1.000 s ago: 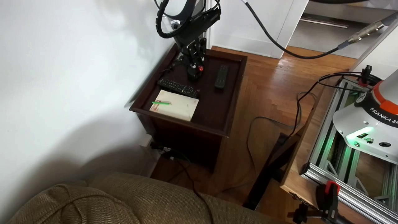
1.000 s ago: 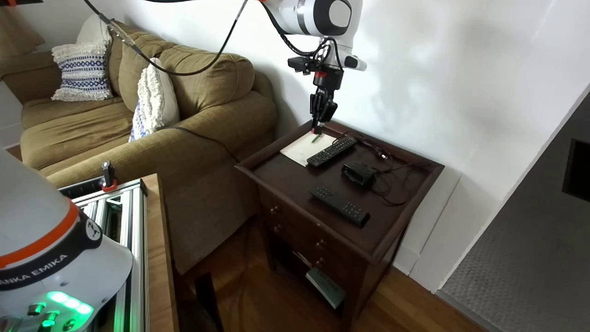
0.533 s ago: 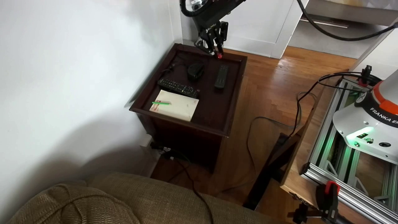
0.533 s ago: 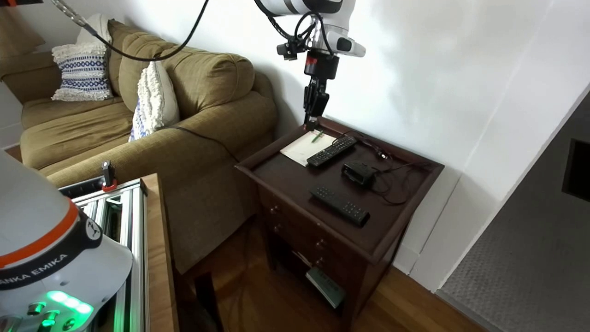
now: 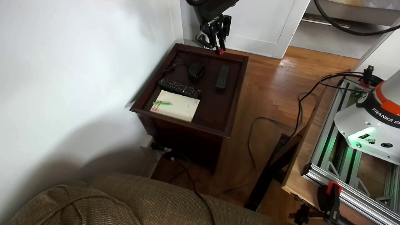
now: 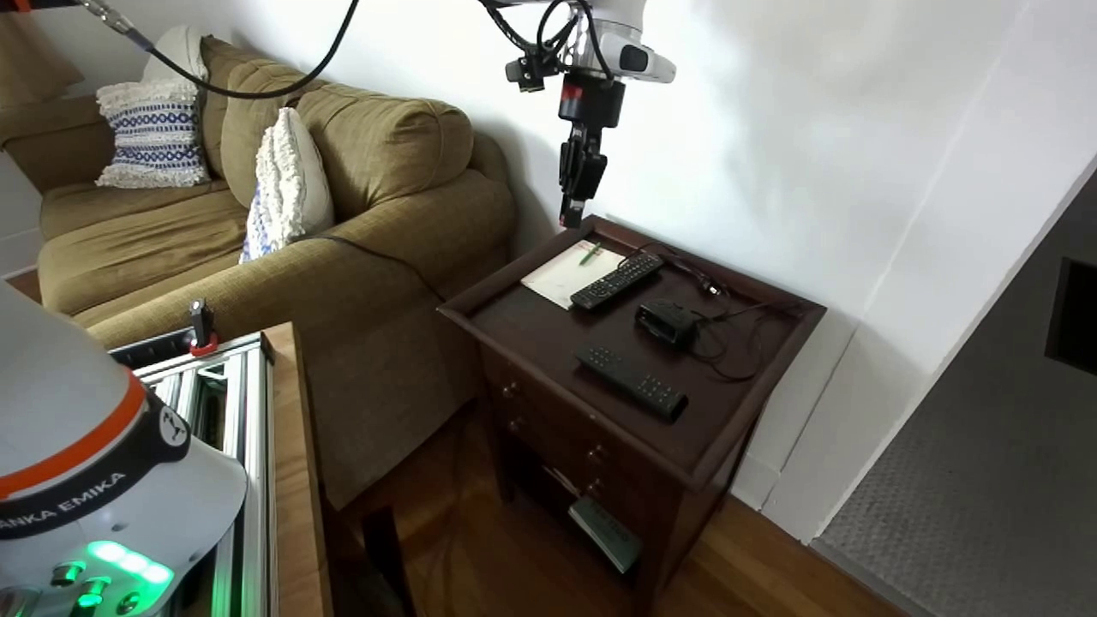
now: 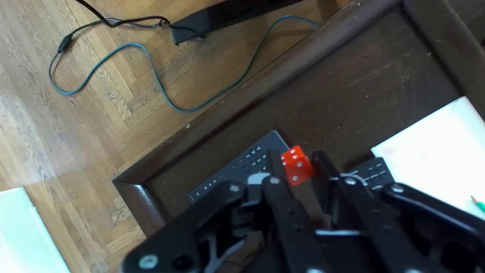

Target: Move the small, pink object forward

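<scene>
"What does the tool (image 7: 298, 167) have?"

"It pinches a small red die (image 7: 296, 163), dotted white, between its fingertips, right of center in the wrist view, raised off the dark desk (image 7: 360, 89)."

"And around that?"

"A black remote (image 7: 235, 168) lies near lower center, left of the die; a second remote (image 7: 373, 171), partly hidden by the tool, sits to the right. A white booklet (image 7: 439, 151) occupies the right side."

"Farther out?"

"A green pencil (image 5: 162, 103) rests on the booklet, left of center in an exterior view; a tan sofa (image 6: 368, 214) stands at upper left in an exterior view."
</scene>
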Robot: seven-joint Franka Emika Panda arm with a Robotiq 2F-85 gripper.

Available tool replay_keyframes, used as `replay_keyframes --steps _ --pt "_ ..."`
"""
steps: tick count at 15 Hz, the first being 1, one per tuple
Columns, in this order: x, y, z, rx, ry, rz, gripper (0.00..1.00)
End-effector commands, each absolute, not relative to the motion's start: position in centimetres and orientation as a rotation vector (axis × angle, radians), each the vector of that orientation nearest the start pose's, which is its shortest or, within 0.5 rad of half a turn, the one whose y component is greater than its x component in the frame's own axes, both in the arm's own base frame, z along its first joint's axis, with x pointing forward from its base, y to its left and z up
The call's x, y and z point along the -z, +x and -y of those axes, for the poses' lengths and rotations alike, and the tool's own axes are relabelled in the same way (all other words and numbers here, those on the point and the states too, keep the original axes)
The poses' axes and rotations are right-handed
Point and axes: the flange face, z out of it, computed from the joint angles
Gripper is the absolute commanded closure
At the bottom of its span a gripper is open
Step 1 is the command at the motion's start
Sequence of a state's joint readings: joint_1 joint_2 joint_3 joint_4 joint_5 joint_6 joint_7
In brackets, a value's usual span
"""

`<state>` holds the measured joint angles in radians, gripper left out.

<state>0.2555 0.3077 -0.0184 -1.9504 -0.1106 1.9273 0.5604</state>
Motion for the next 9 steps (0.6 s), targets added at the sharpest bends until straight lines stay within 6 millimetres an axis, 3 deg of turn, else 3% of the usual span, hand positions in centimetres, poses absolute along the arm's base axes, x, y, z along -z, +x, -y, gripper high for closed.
replay_keyframes --steps 1,2,9 --pt "-29.86 55.72 -12.72 -0.447 -3.310 -0.420 0.51" --pt "-29.80 55.76 -12.77 -0.456 -3.306 -0.419 0.50" --pt "-29.62 55.77 -12.74 -0.434 -3.270 -0.395 0.01"
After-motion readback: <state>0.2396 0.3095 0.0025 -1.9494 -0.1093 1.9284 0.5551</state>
